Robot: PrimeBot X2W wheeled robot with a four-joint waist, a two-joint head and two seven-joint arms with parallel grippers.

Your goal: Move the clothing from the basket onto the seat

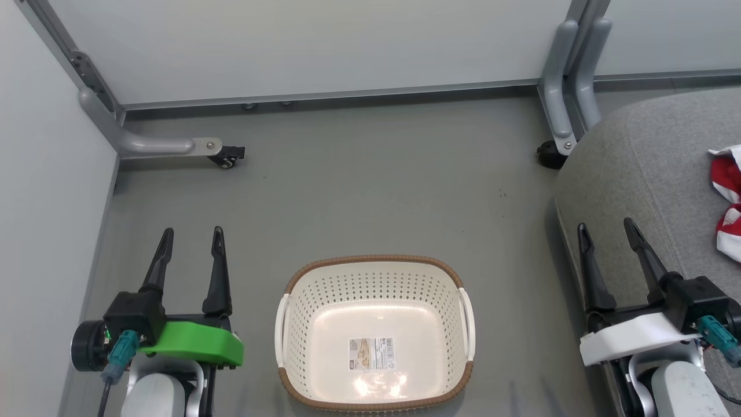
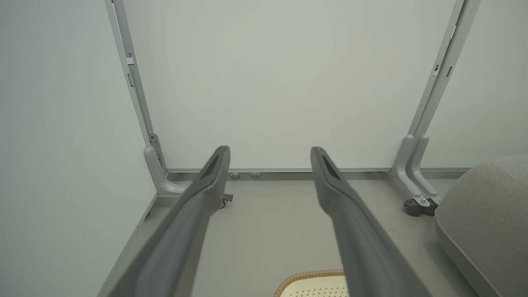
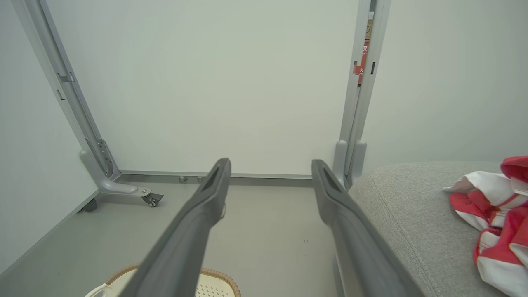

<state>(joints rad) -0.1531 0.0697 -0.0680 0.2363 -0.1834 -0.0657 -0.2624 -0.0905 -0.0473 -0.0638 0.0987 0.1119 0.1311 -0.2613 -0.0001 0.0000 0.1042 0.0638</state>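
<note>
Clothing (image 1: 728,200), red with white trim, lies crumpled on the grey seat (image 1: 631,168) off to the robot's right. The basket (image 1: 370,259) on the floor (image 1: 376,191) in front of the robot holds nothing but a paper label (image 1: 371,354) stuck to its bottom, so the job looks done to me, with nothing left to lift out. The left gripper (image 1: 193,231) and the right gripper (image 1: 605,225) both hang empty, fingers spread wide, either side of the basket. That label shows a barcode and print too small to read; a red sign (image 3: 363,57) behind the partition post (image 3: 359,103) is equally illegible.
</note>
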